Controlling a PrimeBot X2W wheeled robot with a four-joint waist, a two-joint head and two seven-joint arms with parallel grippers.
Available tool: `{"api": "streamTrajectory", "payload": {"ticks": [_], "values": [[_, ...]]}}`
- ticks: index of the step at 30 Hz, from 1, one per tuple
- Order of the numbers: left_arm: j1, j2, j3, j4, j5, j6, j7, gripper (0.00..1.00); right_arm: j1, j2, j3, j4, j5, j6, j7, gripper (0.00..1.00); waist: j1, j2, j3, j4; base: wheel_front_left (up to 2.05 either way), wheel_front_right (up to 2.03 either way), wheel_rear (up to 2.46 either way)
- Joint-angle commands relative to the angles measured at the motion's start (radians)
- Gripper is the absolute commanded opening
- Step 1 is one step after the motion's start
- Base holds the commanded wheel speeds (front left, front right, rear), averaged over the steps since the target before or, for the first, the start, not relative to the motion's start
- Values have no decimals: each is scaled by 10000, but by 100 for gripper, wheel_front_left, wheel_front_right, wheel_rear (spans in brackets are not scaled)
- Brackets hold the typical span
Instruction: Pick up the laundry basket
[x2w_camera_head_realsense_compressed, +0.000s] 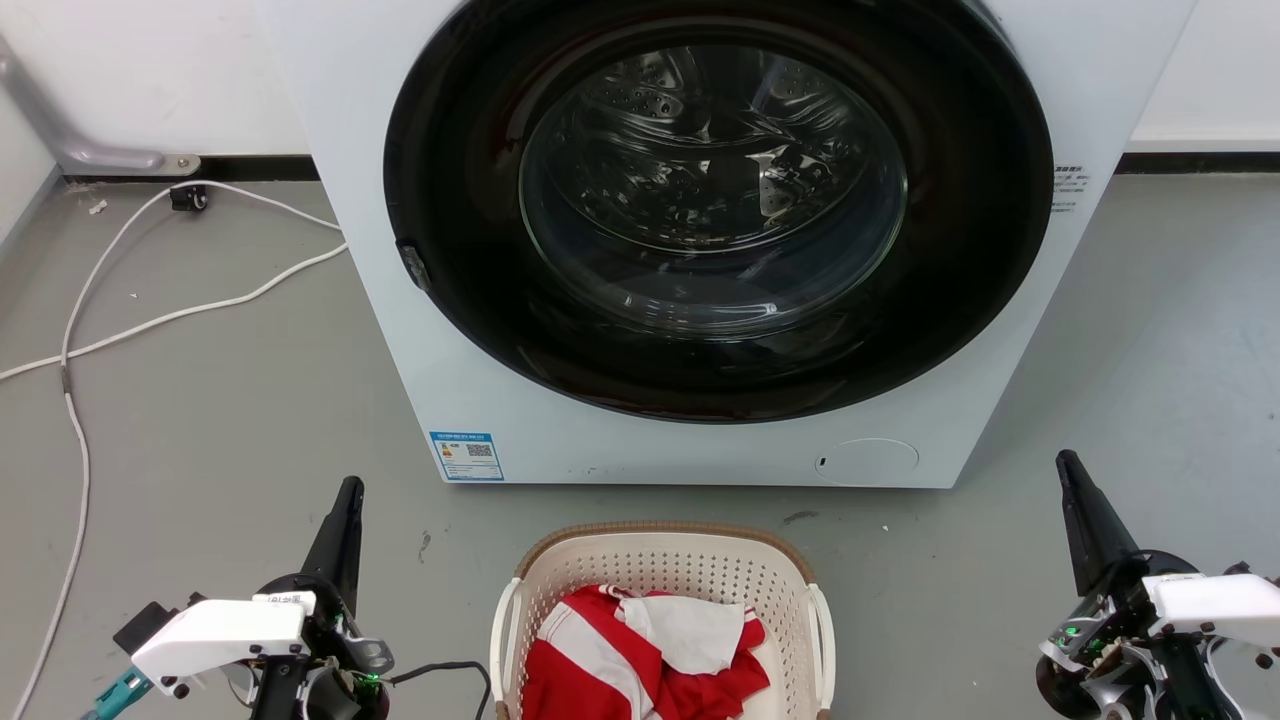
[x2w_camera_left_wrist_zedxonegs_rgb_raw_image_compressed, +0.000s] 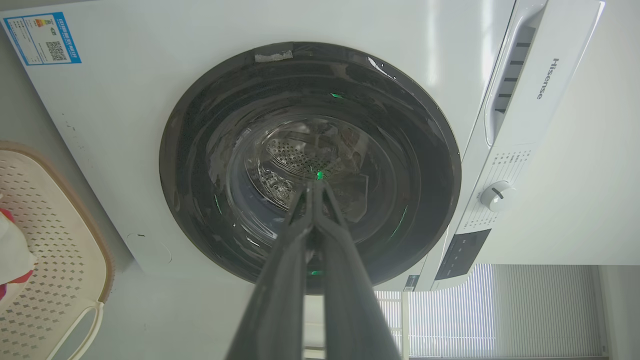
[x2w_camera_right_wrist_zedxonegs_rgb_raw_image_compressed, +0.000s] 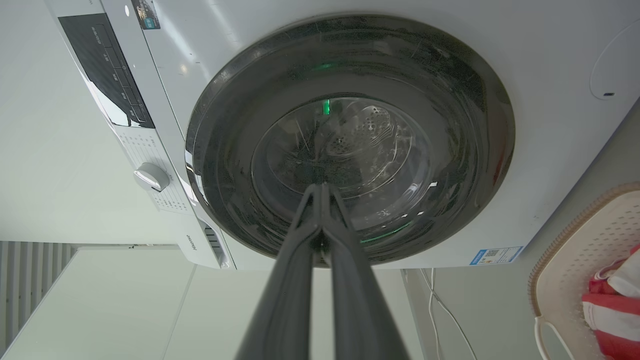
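Right up close, on the floor just in front of the washing machine (x2w_camera_head_realsense_compressed: 420, 400) and below its round door (x2w_camera_head_realsense_compressed: 715, 200), sat the laundry basket (x2w_camera_head_realsense_compressed: 680, 570), with a red-and-white garment (x2w_camera_head_realsense_compressed: 640, 650) heaped inside. Nothing lifted yet, folks: both white handles (x2w_camera_head_realsense_compressed: 500, 620) were free and neither gripper touched the basket. By my read the whole job was ahead: reach in, take the handles, raise it.

Left gripper (x2w_camera_head_realsense_compressed: 352, 490) hung low off the machine's left front corner, fingers pressed together and empty, pointing toward the machine. Right gripper (x2w_camera_head_realsense_compressed: 1068, 470) mirrored it off the right front corner, fingers likewise pressed tight on nothing. Both wrist views looked straight along those closed fingers at the door. A white cable (x2w_camera_head_realsense_compressed: 150, 320) trailed over the floor to the machine's left.
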Motion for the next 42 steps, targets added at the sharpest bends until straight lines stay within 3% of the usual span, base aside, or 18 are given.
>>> {"api": "streamTrajectory", "payload": {"ticks": [1, 42], "values": [[-101, -9, 29, 14, 36, -34, 65, 0, -115, 28, -16, 7, -69, 0, 16, 0, 0, 0, 0, 0, 0, 0, 0], [-103, -46, 80, 15, 93, -32, 76, 0, -121, 67, -68, 10, -94, 0, 58, 0, 0, 0, 0, 0, 0, 0, 0]]}}
